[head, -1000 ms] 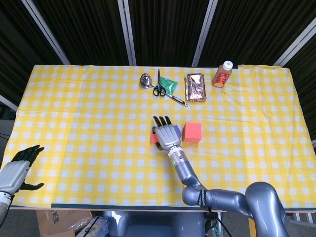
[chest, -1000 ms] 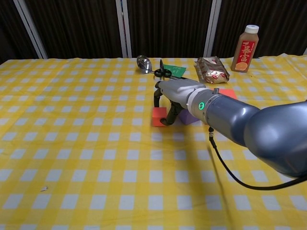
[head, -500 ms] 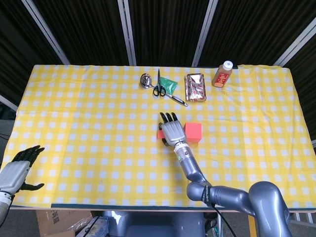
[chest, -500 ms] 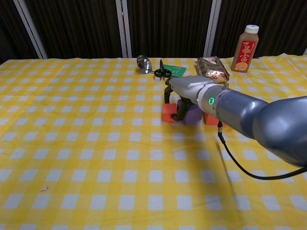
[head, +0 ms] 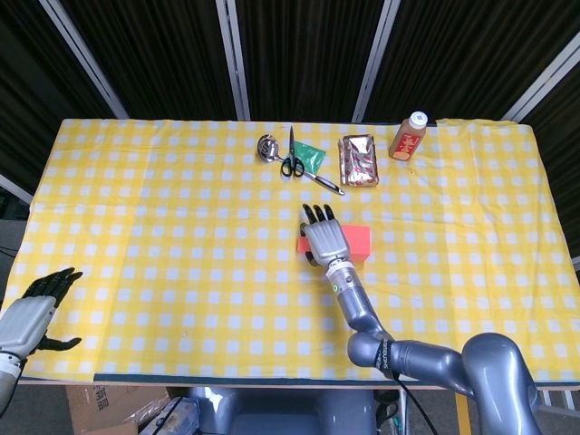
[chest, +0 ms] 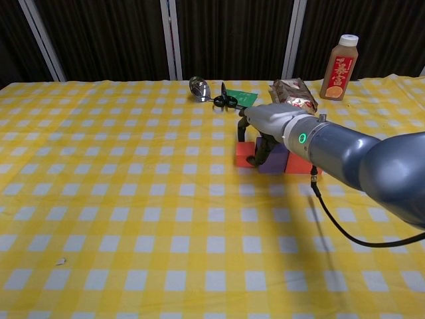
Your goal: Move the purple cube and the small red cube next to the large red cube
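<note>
1. The right hand (chest: 269,126) is stretched out over the middle of the counter (chest: 99,219), palm down, its fingers curled down around the small red cube (chest: 273,159). The fingers touch the cube, but I cannot tell whether the hand truly grips it or only cups and pushes it.
2. In the chest view the three cubes sit in a tight row. The small red cube (chest: 246,154) is on the left, the purple one in the middle, and the large red cube (chest: 296,161) is on the right, partly hidden behind the wrist.
3. From the head view, the hand (head: 324,240) covers most of the group. Only a sliver of the small red cube (head: 303,243) and the right part of the large red cube (head: 359,239) show around it.
4. The left hand (head: 32,313) rests low at the near left corner of the counter, fingers loosely spread and holding nothing, well apart from the cubes.
5. To my eye the task is nearly finished, since both smaller cubes already look to be touching or just beside their neighbours. What seems left is for the right hand to let go and lift clear without knocking the row apart.
6. A bottle (chest: 338,67), a snack packet (chest: 292,96), scissors (head: 293,159) and a spoon (chest: 198,88) lie along the far side, away from the work.
</note>
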Robot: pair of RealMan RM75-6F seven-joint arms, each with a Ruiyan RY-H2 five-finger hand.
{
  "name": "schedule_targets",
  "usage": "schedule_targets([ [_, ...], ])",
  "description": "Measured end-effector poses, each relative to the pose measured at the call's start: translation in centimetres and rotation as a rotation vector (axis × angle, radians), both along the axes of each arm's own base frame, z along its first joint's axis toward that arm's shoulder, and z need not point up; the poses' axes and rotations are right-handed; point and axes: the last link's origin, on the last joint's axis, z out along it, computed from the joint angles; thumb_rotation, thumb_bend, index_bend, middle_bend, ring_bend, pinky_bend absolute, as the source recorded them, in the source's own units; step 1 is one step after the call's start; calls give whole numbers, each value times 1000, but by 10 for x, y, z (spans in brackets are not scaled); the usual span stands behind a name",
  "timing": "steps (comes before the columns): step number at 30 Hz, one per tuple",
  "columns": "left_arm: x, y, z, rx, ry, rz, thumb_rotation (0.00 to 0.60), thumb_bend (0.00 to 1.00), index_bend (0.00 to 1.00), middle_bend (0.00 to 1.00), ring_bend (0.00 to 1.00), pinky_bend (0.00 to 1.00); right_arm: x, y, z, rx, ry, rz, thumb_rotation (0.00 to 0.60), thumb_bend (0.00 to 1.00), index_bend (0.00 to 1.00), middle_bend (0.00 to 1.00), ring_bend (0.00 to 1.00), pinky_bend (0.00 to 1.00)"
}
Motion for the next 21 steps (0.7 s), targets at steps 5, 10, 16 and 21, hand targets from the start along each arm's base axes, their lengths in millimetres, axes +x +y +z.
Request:
schedule_targets([
  [5, 0, 0, 0, -1, -1, -1, 600, 41, 0, 0, 0, 68, -1, 1, 0, 2, -2, -2, 600, 469, 494, 27, 0, 0],
  [10, 1, 0, -1, -4, -1, -3, 600, 42, 0, 0, 0, 68, -2, 3, 0, 8, -2, -2, 600, 468, 494, 27, 0, 0],
  [16, 1, 0, -1, -7, -2, -5, 600, 41, 0, 0, 0, 68, -3, 3, 3, 0, 9, -1, 600, 468, 494, 27, 0, 0],
  [21, 1, -1, -1, -9, -1, -2, 600, 42, 0, 0, 0, 68, -5, 2, 4, -3, 12, -7, 600, 468, 494, 26, 0, 0],
])
